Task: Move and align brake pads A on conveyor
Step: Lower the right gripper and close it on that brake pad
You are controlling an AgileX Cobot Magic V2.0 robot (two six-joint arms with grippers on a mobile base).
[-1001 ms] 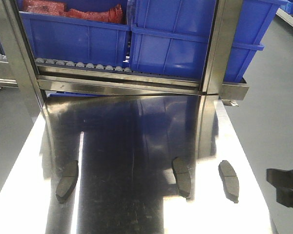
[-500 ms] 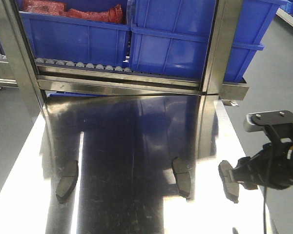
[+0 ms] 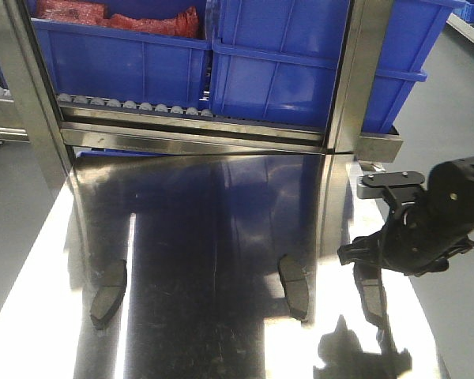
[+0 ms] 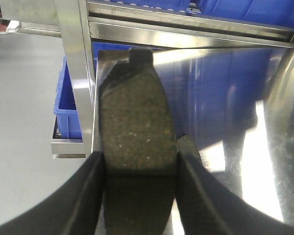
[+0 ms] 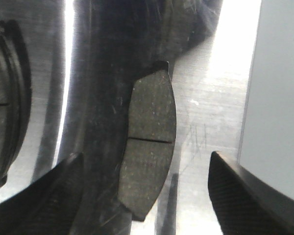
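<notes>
Right gripper (image 5: pixel 146 169): jaws spread wide, holding nothing, hung over the right-hand pad (image 5: pixel 149 142), with one finger on each side and neither touching it. That pad lies flat and face up on the steel conveyor (image 5: pixel 206 98), its centre groove across the middle. The centre pad (image 5: pixel 2 112) shows at the wrist view's left edge, well apart. Left gripper (image 4: pixel 137 164): closed on a held pad (image 4: pixel 137 122), fingers pressed to its two long edges. That pad is lifted clear of the conveyor. Handling, by judgement: brake pads A are stiff, thin and dense for their size. They are not fragile, though the friction face could chip at an edge, and on polished steel they will likely skid if nudged sideways. Best hold: across the narrow width at the groove, fingers low on the long edges, clear of the end tabs. Count: pads on the conveyor in the front view, three, namely the left pad (image 3: pixel 109 294), the centre pad, and the right-hand pad partly hidden beneath the right arm (image 3: pixel 426 221). With the held pad, probably four. Grippers, two. Conveyor, one. Rack (image 3: pixel 197 134) behind, one, bearing blue bins (image 3: pixel 118 67), at least three. Conveyor: the steel surface in view, and three pads lie on it.
</notes>
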